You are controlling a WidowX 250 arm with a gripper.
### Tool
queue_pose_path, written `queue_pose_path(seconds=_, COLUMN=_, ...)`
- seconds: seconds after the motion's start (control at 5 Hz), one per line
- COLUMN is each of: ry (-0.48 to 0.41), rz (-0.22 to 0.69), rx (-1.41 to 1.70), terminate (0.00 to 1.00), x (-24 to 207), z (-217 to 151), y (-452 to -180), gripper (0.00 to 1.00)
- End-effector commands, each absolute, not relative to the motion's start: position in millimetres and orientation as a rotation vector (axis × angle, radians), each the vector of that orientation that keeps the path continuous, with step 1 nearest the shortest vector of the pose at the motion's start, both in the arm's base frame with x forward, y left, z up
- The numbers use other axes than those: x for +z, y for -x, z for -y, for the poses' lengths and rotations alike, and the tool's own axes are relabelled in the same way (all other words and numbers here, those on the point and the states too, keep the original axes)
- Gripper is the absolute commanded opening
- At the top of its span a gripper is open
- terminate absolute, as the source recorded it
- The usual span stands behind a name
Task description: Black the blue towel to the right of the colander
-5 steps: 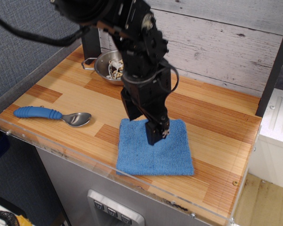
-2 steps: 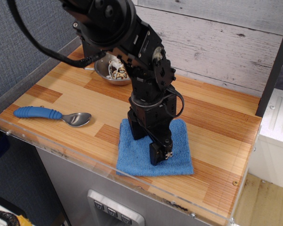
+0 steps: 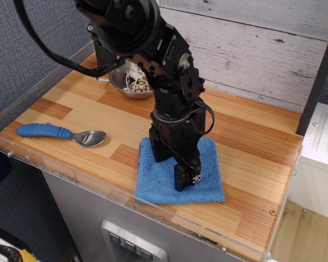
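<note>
While nothing is lifted yet, going left to right: blue-handled spoon [image 3: 60, 133] lies near the table's [image 3: 251, 147] front-left edge, bowl end pointing right, well apart from the rest and not part of the job. Colander [image 3: 132, 83] sits at the back left, against the wall side, a spotted beige item [image 3: 136, 82] inside it; arm partly covers its right rim. Blue towel [image 3: 179, 171] lies flat near the front edge, centre-right, so it is forward of the colander rather than beside it. Gripper [image 3: 187, 180] points straight down onto the towel's middle, tips at or on the cloth. Its fingers are wide apart. Likely it is low like this to pinch the fabric from above, the only way to take a flat cloth. Bare table right of the colander, along the back, looks free as a drop spot. Risk: pinch catches too little nap and the towel slips.
</note>
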State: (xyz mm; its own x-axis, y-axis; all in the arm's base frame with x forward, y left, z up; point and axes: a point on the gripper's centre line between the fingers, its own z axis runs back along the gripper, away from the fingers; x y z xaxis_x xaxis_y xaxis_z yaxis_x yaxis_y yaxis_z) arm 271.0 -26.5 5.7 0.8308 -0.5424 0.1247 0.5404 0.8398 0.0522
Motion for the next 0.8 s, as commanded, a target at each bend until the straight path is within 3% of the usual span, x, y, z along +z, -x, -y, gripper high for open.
queue_pose_path(seconds=0.0, ry=-0.027, rz=0.128, rx=-0.567, terminate=0.0, x=3.0, z=23.9, y=-289.6, gripper=1.0)
queue_pose_path(seconds=0.6, ry=-0.034, rz=0.169, rx=-0.579, terminate=0.0, x=3.8, z=56.4, y=-364.5, gripper=1.0)
